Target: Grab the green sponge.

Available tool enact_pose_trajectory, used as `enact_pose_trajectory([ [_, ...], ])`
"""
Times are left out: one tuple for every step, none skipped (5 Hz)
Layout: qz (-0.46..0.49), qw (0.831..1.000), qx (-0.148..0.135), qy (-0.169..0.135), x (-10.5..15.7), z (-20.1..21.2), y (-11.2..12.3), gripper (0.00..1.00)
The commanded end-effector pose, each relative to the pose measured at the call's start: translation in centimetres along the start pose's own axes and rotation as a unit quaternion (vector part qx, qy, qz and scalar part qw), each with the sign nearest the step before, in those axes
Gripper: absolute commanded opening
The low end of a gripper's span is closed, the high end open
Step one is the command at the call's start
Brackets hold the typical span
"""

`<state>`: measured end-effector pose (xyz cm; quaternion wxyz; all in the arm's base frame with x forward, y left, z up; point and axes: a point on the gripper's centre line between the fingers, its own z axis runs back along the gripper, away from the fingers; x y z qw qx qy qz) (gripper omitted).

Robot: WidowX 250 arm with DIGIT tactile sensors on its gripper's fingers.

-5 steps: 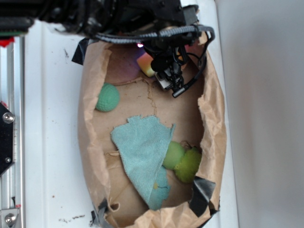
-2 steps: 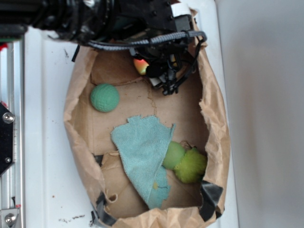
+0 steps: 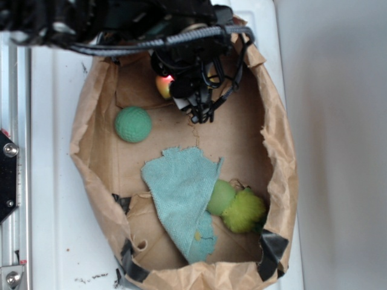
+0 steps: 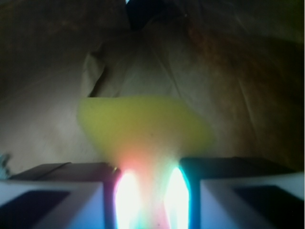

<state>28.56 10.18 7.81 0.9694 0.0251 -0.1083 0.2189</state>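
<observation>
A crumpled brown paper bag [image 3: 275, 157] fills most of the exterior view, lying open on a white surface [image 3: 60, 199], with the black robot arm [image 3: 121, 21] reaching in across the top of the frame. Inside, a teal cloth [image 3: 178, 193] lies at centre, a dimpled green ball [image 3: 133, 124] at the left, and a fuzzy lime-green lump [image 3: 245, 210] at lower right. The gripper [image 3: 192, 99] sits at the upper middle with the green sponge [image 4: 143, 126] pinched between its jaws; in the exterior view only a yellow corner shows near it. The grab looks essentially made, leaving only the lift. The sponge appears bright yellow, squeezed narrow where it is held and glowing under the wrist lights; no green face is visible.
</observation>
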Motion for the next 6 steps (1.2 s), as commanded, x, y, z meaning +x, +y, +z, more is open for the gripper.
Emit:
enact_pose_trajectory([
  [-0.041, 0.999, -0.023, -0.020, 0.0, 5.1, -1.4, 0.00],
  [-0.063, 0.998, -0.023, -0.007, -1.1, 6.5, -4.0, 0.00],
  [-0.089, 0.996, -0.014, 0.012, -2.0, 7.5, -6.5, 0.00],
  [-0.099, 0.995, -0.016, 0.019, -2.9, 9.1, -7.8, 0.00],
  [-0.097, 0.995, -0.033, 0.017, -3.4, 10.9, -7.9, 0.00],
  [-0.096, 0.994, -0.041, 0.005, -3.4, 12.4, -7.5, 0.00],
])
